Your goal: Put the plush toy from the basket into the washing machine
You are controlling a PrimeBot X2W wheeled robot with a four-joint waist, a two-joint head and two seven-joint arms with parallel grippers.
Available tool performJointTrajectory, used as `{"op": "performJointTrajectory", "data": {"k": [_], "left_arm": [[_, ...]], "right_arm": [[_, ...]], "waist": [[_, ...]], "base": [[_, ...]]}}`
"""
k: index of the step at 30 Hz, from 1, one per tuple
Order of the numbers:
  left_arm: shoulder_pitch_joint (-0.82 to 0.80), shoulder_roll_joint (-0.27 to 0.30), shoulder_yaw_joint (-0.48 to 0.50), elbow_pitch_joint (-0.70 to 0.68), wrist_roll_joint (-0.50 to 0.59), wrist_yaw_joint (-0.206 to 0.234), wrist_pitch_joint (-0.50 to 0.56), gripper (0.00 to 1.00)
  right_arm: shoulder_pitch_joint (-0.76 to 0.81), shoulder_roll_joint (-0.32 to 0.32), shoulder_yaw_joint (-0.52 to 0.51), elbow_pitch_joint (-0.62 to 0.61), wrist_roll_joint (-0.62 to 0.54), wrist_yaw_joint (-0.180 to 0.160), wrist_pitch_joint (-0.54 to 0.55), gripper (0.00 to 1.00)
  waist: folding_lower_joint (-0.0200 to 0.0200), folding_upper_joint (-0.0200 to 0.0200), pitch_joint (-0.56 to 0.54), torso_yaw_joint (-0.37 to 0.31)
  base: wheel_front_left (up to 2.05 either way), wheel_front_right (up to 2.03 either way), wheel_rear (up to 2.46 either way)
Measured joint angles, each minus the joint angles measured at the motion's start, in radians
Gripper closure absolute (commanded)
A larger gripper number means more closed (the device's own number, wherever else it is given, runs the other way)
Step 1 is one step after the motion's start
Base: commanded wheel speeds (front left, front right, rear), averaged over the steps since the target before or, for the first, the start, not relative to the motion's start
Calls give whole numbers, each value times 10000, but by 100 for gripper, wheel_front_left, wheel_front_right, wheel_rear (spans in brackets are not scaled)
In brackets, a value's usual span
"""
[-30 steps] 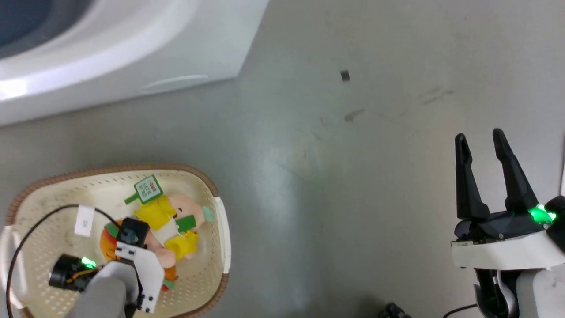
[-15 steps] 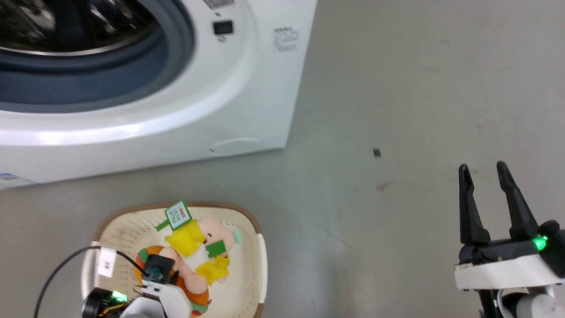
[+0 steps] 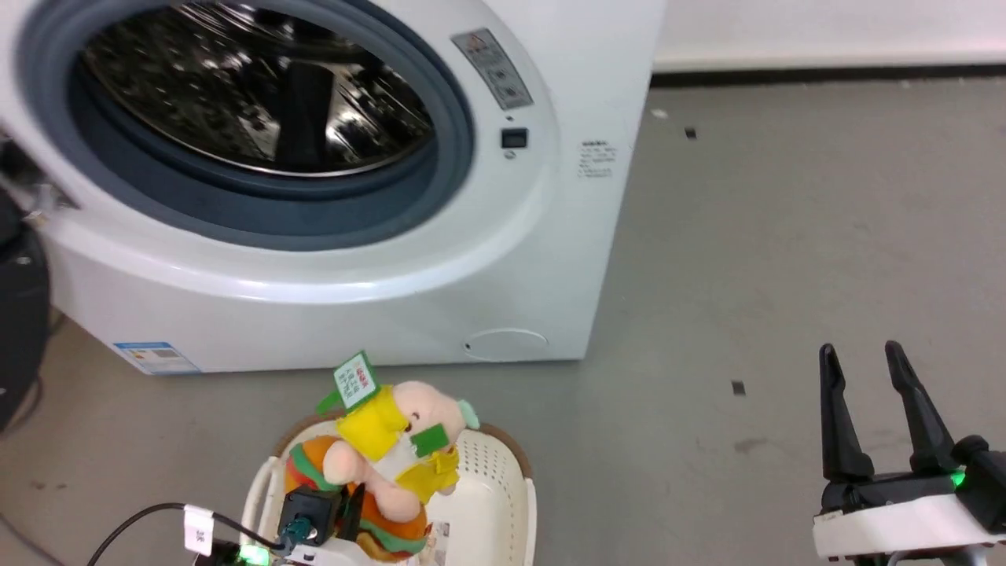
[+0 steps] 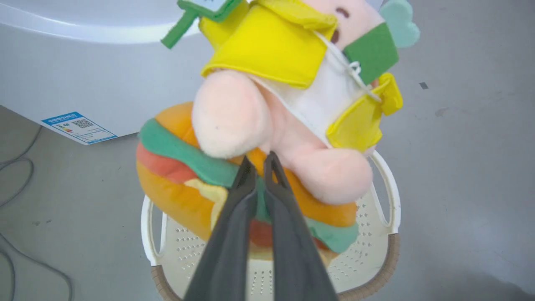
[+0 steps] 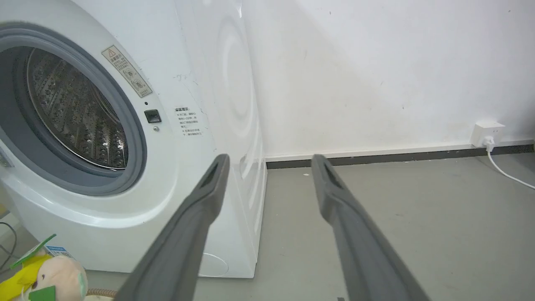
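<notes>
Plush toy, pink doll on hamburger cushion, hangs above cream basket; basket stands before white washing machine, porthole open.

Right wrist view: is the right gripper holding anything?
No, the right gripper is open, its jaws standing wide apart with nothing between them.

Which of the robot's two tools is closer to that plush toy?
Left. The left tool is pinching the plush toy above the basket; the right tool hangs open far to the side.
</notes>
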Motion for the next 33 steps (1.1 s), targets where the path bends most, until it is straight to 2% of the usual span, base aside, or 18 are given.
{"op": "performJointTrajectory", "data": {"k": [8,15,25,28,33], "left_arm": [[651,270,313,-2606,336,232,0,100],[716,905,849,-4362,441,474,-2,100],[-846,2046,1689,-5971,328,499,846,100],[-1535,2173,1983,-6117,-73,366,1335,100],[-2831,2719,2343,-5904,-198,190,1870,100]], "right_arm": [[257,0,2,12,2,0,0,0],[279,0,153,-56,2,0,0,0],[-90,-2,265,-468,-136,0,0,0],[-299,-2,330,-658,-238,0,0,0],[-698,-2,320,-922,-274,0,0,0]], "waist": [[0,0,-672,455],[0,0,-590,359],[1,0,490,-48],[1,0,1003,-203],[2,0,1993,-516]], "base": [[0,0,0],[0,0,0],[0,0,0],[0,0,0],[0,0,0]]}}
